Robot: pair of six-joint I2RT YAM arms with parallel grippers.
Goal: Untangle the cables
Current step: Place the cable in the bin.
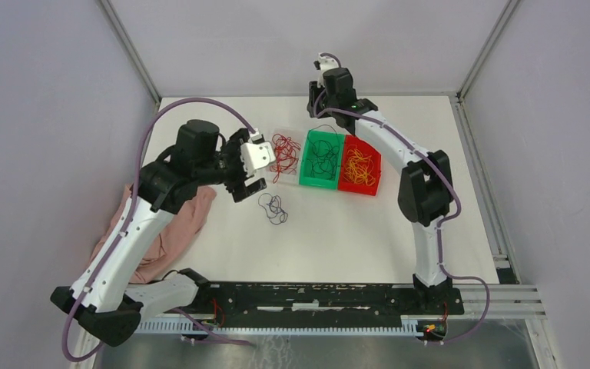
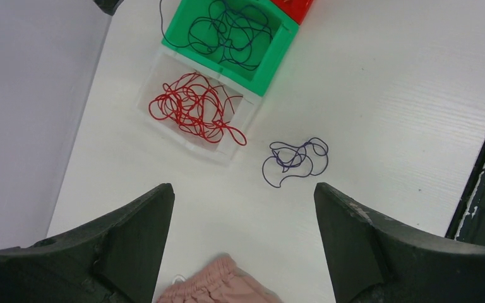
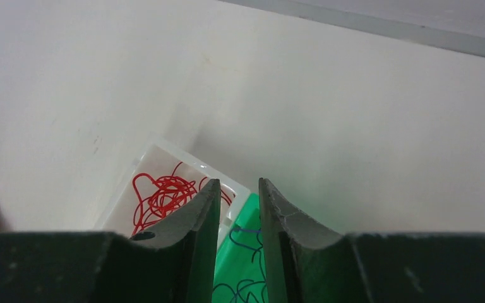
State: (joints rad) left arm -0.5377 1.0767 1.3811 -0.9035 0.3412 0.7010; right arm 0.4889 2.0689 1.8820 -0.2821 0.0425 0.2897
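Observation:
A small loose dark blue cable (image 1: 273, 207) lies curled on the white table; in the left wrist view (image 2: 297, 161) it sits just beyond my fingers. My left gripper (image 1: 250, 184) (image 2: 243, 186) is open and empty, hovering near it. Red cables (image 1: 284, 150) (image 2: 192, 104) (image 3: 161, 196) fill a clear tray (image 2: 170, 126). Dark cables (image 1: 321, 157) (image 2: 230, 31) lie in a green bin (image 2: 271, 63), one strand trailing over its far rim. Yellow-orange cables (image 1: 359, 167) lie in a red bin (image 1: 357, 188). My right gripper (image 1: 316, 104) (image 3: 240, 182) hangs over the green bin's far edge, jaws a narrow gap apart, nothing seen held.
A pink cloth (image 1: 177, 223) (image 2: 221, 284) lies on the table's left side, under my left arm. White walls and metal frame posts enclose the table. A black rail (image 1: 315, 296) runs along the near edge.

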